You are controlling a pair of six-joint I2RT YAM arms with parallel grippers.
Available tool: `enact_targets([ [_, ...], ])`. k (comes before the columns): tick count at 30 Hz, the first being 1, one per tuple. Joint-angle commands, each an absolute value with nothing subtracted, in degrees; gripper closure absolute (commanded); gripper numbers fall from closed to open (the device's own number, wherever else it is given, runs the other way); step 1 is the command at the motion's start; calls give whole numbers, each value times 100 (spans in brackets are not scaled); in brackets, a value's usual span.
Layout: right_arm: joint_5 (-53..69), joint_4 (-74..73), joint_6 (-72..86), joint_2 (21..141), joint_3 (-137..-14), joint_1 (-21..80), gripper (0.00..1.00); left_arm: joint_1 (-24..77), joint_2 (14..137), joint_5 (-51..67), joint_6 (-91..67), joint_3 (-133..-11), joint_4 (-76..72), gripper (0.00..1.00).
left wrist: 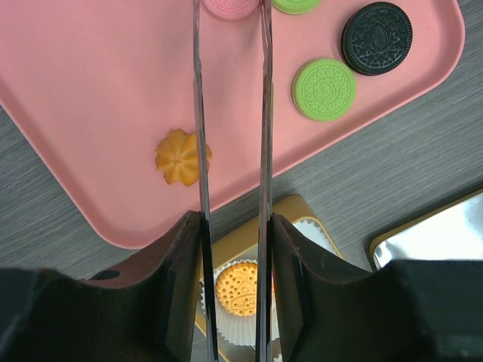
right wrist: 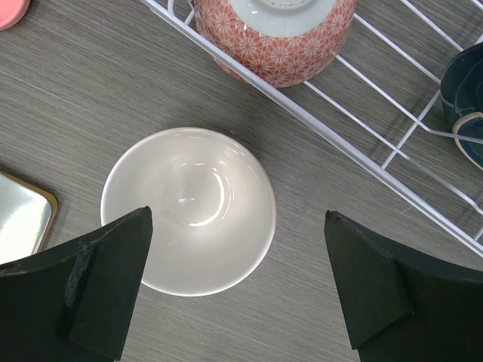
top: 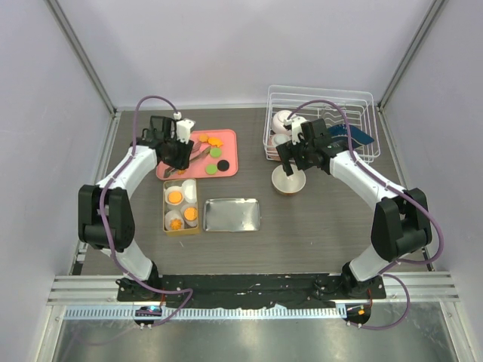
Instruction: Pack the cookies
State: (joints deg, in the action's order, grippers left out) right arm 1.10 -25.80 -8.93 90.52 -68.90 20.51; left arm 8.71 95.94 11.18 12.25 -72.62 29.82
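Cookies lie on a pink tray (top: 226,163): an orange flower (left wrist: 183,157), two green ones (left wrist: 324,89), a black one (left wrist: 376,38) and a pink one (left wrist: 230,6). My left gripper (left wrist: 230,226) is shut on metal tongs (left wrist: 198,113), whose blades reach over the tray with their tips at the pink cookie. It hangs over the tray's near edge (top: 179,154). A gold box (top: 181,207) with white paper cups holds orange cookies (left wrist: 240,288). My right gripper (right wrist: 238,271) is open and empty above a white bowl (right wrist: 189,207).
The box's shiny lid (top: 232,215) lies right of the box. A white wire dish rack (top: 321,94) at the back right holds a red patterned bowl (right wrist: 275,38) and a dark blue cup (right wrist: 464,105). Grey walls enclose the table.
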Motion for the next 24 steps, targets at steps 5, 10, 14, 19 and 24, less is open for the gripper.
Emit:
enact_targets([
  [5, 44, -2531, -949, 9018, -7119, 2074, 0, 905, 9571, 1230, 1239, -7409, 2751, 63],
  [10, 61, -2540, -949, 9026, -7128, 2074, 0, 905, 9370, 1169, 1195, -7374, 2733, 67],
  [14, 61, -2540, -949, 9018, -7128, 2074, 0, 897, 9159, 1151, 1195, -7313, 2768, 67],
  [19, 62, -2540, -949, 9018, -7128, 2074, 0, 905, 8869, 1116, 1178, -7172, 2830, 67],
  [24, 70, -2549, -941, 9026, -7137, 2074, 0, 905, 8745, 1046, 1239, -7102, 2830, 63],
])
